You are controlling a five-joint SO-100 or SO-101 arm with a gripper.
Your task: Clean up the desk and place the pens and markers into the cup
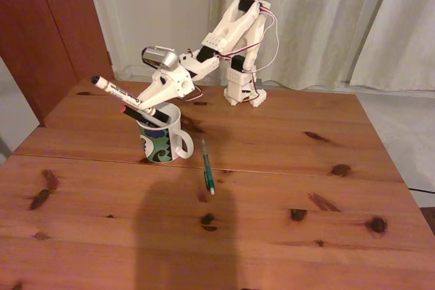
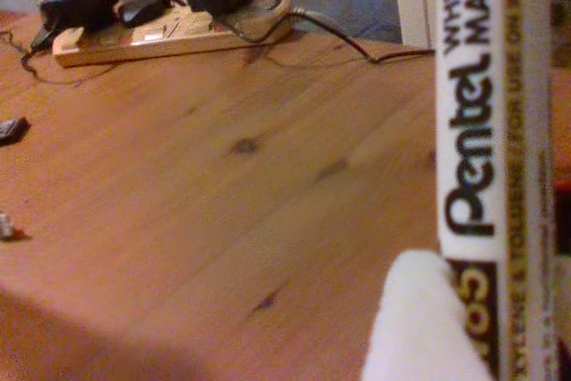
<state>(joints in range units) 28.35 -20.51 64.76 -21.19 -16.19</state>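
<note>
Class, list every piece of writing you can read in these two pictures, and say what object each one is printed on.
"Pentel": large black brand name on the white marker, wrist view.
"WHITE" and "MARK", cut off by the frame edge: black print above it on the same marker.
Gold line starting "FOR USE ON": on the marker; the rest is too blurred.
Print on the marker in the fixed view: too small to read.

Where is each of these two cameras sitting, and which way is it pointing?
Fixed view: stands off the desk's near edge, raised, looking down and across at the arm's base by the curtains; the whole arm, its gripper and the cup show.
Wrist view: rides on the arm, looking low across the desk toward a power strip; one white finger shows.
Shared: the white marker, close up in the wrist view, and the desk.
</note>
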